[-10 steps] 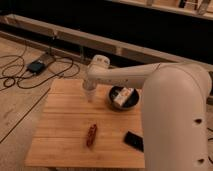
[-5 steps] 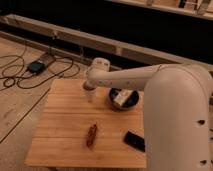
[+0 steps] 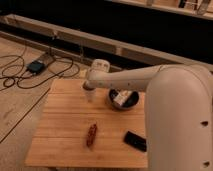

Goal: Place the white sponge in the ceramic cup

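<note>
We watch the arm's wrist stay almost still, left of the dark bowl; the gripper hangs over the bench. Sponge and cup hidden; jaws, we cannot tell.

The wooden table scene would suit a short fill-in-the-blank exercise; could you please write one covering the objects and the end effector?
1. The dark bowl holds a white-and-tan ____.
2. The end effector hangs over the table's ____ edge, left of the bowl.
3. The reddish-brown item lies to the ____ of the black rectangular object.
4. The wooden table stands on a ____ floor.

Missing words: box; far; left; wooden
</note>
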Tool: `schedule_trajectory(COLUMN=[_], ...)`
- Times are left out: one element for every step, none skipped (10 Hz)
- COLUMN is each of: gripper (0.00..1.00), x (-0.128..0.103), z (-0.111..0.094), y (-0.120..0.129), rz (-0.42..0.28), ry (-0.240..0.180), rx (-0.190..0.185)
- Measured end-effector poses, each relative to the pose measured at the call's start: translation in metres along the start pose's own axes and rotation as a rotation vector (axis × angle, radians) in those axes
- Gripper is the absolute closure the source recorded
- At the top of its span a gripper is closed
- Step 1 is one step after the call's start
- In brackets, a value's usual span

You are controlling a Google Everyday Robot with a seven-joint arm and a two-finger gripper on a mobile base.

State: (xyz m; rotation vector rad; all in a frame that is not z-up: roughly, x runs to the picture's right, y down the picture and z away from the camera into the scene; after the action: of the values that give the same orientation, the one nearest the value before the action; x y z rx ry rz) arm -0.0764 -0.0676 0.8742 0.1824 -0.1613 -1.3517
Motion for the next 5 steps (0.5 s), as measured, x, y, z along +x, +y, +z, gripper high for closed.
schedule_trajectory(gripper=[0.20, 0.20, 0.20, 0.20, 0.20], x=[0.0000, 0.0002, -0.0001, 0.0006, -0.0004], z=[-0.0015, -0.0026, -0.0029, -0.0030, -0.0016], y=[0.0001, -0.0004, -0.0009, -0.0019, -0.0025], rz=[0.002, 0.004, 0.007, 0.010, 0.013], ry=[0.001, 0.001, 0.001, 0.002, -0.002], rx=[0.002, 0.006, 0.010, 0.015, 0.019])
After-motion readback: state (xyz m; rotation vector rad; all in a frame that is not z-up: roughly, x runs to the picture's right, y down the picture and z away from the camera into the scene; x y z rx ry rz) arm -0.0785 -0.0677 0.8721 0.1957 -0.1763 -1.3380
